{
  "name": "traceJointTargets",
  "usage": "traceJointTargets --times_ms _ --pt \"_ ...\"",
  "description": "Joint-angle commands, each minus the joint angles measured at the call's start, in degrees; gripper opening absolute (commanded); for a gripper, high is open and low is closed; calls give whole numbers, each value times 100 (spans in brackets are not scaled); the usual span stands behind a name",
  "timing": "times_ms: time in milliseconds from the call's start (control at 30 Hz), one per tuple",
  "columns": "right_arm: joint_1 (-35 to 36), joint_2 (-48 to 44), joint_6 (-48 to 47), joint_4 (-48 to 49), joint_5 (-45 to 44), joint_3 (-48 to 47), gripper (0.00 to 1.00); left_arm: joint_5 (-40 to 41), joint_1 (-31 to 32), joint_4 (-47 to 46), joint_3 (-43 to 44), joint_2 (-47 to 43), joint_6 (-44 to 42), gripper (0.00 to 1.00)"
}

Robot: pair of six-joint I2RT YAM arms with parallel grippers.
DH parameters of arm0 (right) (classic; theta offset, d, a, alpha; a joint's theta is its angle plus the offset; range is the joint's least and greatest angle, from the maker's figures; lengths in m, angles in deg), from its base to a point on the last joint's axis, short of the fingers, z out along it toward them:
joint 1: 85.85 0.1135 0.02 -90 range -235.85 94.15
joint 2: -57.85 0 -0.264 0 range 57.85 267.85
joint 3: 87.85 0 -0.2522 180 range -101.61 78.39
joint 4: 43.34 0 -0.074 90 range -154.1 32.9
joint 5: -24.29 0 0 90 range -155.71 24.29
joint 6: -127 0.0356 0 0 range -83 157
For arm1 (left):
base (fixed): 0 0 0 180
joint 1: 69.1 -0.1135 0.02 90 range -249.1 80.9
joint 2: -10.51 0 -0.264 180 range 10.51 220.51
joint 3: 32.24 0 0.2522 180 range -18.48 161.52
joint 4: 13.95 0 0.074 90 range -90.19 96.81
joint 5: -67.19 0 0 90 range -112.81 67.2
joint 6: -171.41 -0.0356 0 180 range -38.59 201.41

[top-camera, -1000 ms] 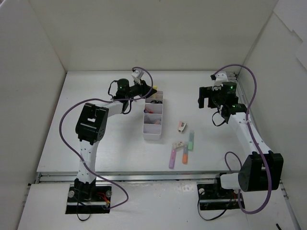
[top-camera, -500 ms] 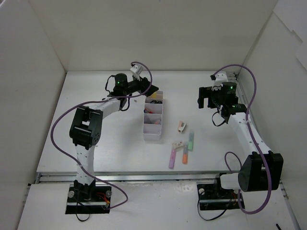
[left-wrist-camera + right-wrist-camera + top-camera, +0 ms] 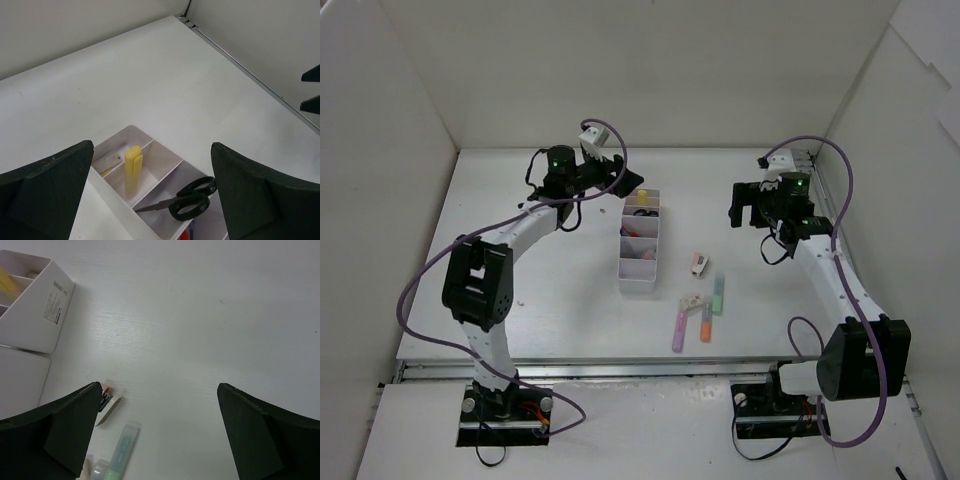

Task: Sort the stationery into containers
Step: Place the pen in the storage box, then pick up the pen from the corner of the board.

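Left end effector [image 3: 152, 146] spread, scissors [image 3: 184, 202] across tray [image 3: 116, 141]

A white table [image 3: 520, 260] fills the floor of a white-walled booth. A plain back wall [image 3: 640, 70] rises behind it, and a slanting left wall [image 3: 380, 200] and right wall [image 3: 910, 150] close the sides. A pale metal rail [image 3: 650, 368] runs along the table's near edge. In the left wrist view, a thin dark seam [image 3: 235, 62] shows where tabletop meets wall.
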Motion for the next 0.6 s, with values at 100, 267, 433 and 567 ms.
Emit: traceJointTargets --times_ms 100,267,433,567 --pt "878 -277 -88 -564 -5 70 98 941 -143 981 -300 -1370 31 99" --pt "1844 -531 306 -1277 -294 474 98 1531 -195 2292 -414 -1950 -92 100" --pt "2679 -611 1677 -1654 -1067 843 98 1830 -195 2740 -1021 -2627 -5 100" --pt "3216 -1005 3220 -1944 -1717 1291 98 2014 -195 2890 -1837 -3382 118 100"
